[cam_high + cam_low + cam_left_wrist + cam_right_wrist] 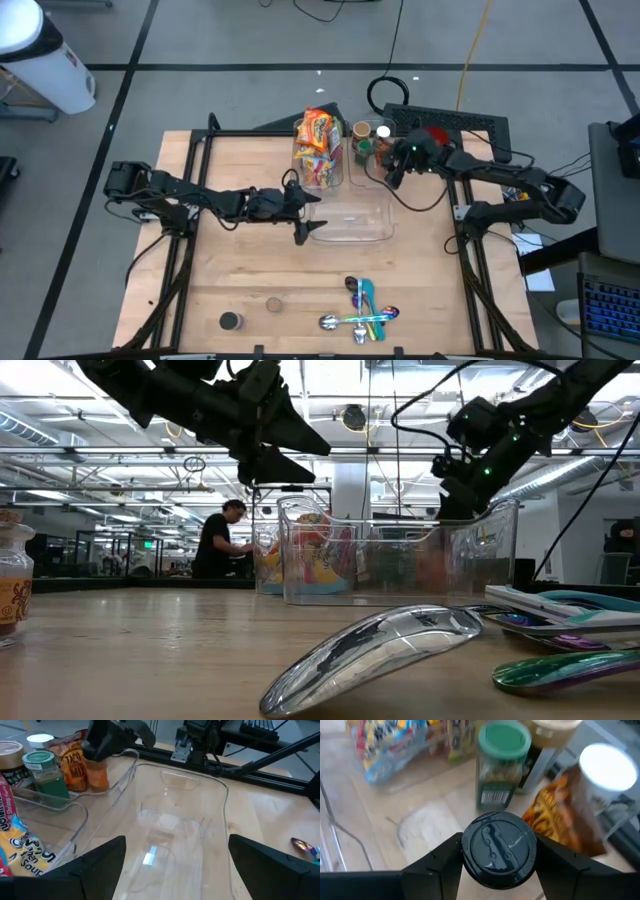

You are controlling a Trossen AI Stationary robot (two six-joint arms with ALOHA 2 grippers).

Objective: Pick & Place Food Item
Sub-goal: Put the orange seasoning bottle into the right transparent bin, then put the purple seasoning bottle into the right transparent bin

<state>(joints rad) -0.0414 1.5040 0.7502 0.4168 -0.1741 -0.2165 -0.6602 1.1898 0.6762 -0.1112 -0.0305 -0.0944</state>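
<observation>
Right claw (496, 851) pinches a black-capped jar (499, 847) by its lid, both fingers pressed on the cap's sides. It hangs over the far side of the table (250, 270), just past the far end of the clear empty bin (352, 222).

Just ahead of this claw stand a green-lidded spice jar (503, 765), a taco mix packet (560, 817) and a white-capped bottle (605, 767), packed close.

Left claw (175, 865) is spread wide and holds nothing, hovering at the near end of the same bin, looking down its length.

Risks, as I judge them:
- The grip is on the smooth lid only; a swing could twist the jar loose.
- The jar's base could clip the bin's rim on the way over and tip the bin.
- Both claws are close to one bin, so a collision is possible.
- A release from too high could let the jar topple or roll.
</observation>
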